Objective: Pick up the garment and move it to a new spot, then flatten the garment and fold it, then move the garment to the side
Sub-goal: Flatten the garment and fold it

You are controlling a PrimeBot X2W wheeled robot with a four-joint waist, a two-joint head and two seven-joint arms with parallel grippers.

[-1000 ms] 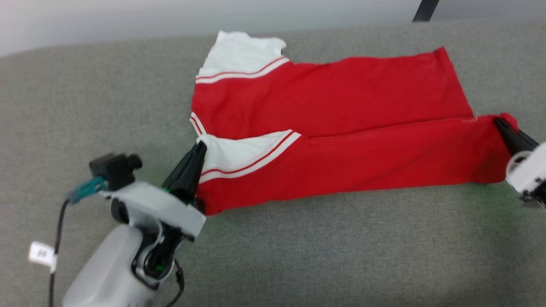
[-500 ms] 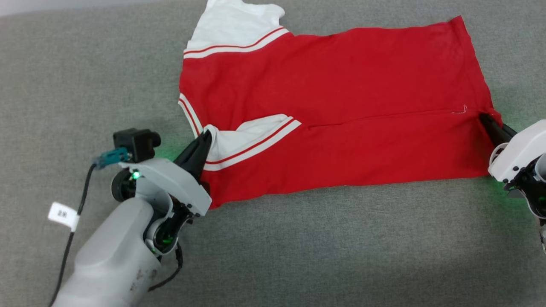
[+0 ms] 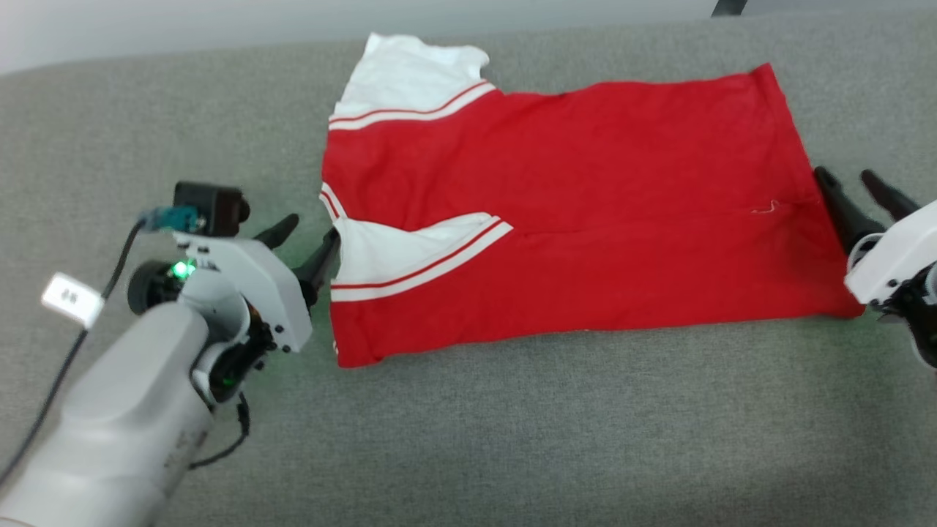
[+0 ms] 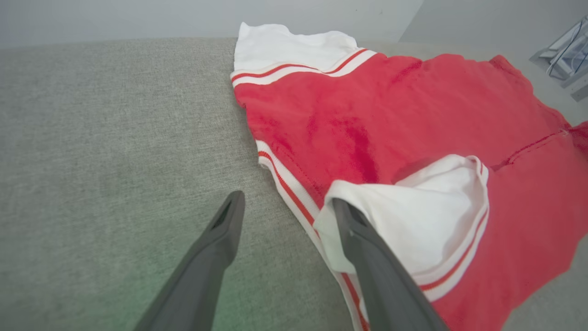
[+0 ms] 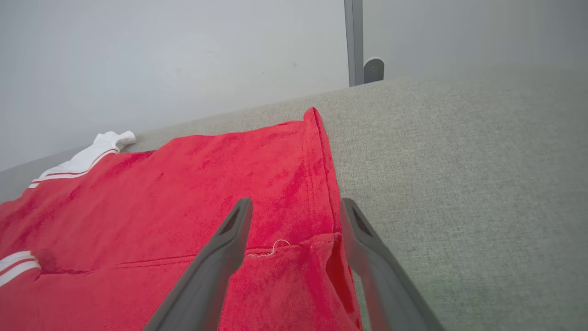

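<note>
Garment lies spread on the grey cloth surface, btwn the two grippers: neck end by the L gripper, hem end by the R gripper. Its near long side is laid over the middle, so the white sleeve sits on top of the red. That reads as a first lengthwise fold.

L gripper: fingers spread wide, nothing pinched. One finger is over bare surface. The other sits right at the sleeve's outer corner; cloth looks to touch its far side, none btwn the fingers. Prob placed there bc that sleeve corner is the grab point for carrying the flap over.

R gripper: also wide open, holds nothing. The flap's hem corner lies in the gap btwn its fingers. One finger is above red cloth, the other at the garment's side edge w/ grey surface beyond. Same logic: it's the opposite end of the same flap, so both ends can travel together and the fold line comes out straight.

Judgement: w/ both pairs of fingers apart and low by the cloth, the flap rests on its own weight. Fabric is thin and a little puffed at the sleeve, so it may need smoothing before the next fold.
</note>
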